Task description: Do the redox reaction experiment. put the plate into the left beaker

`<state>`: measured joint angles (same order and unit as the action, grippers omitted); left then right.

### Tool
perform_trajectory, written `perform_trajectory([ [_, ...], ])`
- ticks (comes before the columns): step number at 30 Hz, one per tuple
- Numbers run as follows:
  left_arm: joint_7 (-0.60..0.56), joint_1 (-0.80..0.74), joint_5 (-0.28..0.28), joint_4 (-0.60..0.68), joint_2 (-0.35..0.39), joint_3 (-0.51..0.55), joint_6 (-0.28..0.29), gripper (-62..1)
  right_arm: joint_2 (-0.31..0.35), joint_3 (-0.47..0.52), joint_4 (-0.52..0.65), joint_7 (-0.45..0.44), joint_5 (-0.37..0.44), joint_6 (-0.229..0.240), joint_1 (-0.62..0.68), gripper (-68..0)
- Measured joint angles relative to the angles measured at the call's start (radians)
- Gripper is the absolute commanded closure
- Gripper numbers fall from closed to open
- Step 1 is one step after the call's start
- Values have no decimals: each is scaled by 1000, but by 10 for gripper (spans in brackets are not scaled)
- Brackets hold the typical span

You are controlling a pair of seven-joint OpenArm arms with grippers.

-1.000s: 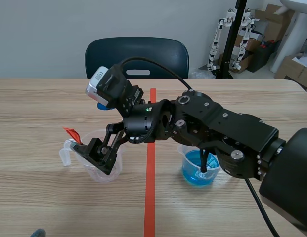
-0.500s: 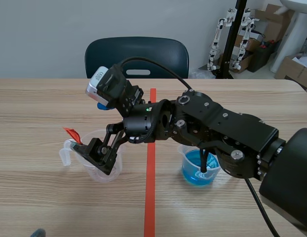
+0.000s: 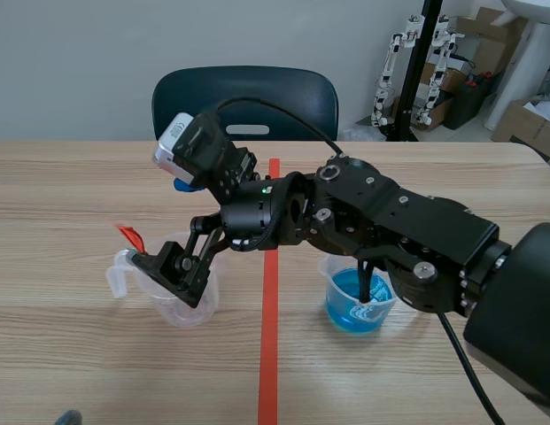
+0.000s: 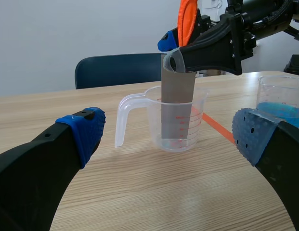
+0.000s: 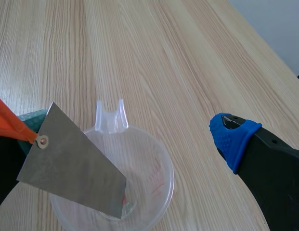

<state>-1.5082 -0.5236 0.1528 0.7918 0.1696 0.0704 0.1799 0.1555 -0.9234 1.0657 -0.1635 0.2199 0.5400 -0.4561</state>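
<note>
Evidently the right gripper (image 3: 174, 270) has edged up slightly; its fingers stand wide apart, gripping nothing. The plate (image 5: 72, 168) stands under it inside the left beaker (image 4: 153, 120), top leaning by one finger. The left gripper (image 4: 168, 132) is spread and empty. Placement judged complete; withdrawal due.

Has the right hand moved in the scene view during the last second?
Yes. The right hand has risen slightly, judged against the left beaker, which stays put.
</note>
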Motion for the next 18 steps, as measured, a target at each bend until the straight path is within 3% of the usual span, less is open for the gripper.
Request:
perform_trajectory([
  [18, 0, 0, 0, 0, 0, 0, 0, -555, 0, 0, 0, 8, 0, 2, -16, -679],
])
